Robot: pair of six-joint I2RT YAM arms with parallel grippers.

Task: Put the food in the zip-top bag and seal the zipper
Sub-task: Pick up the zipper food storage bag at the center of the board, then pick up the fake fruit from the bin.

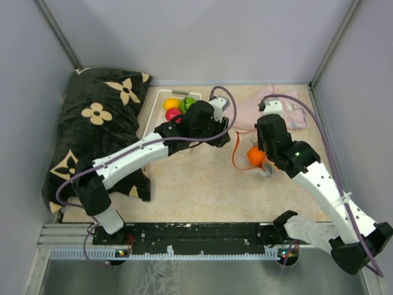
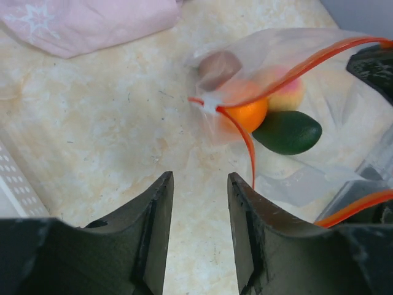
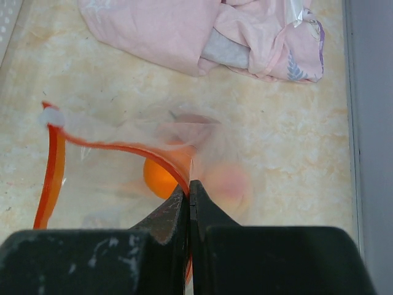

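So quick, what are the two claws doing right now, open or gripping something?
Left gripper: open, holding nothing.
Right gripper: closed on the zipper of the zip-top bag.

The bag is clear, glossy plastic film, the pink cloth soft and matt, the table smooth and marbled, and the dark green toy smooth plastic with slight sheen.

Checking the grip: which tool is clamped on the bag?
The right tool, shut on the zipper of the zip-top bag; the left tool is open and empty.
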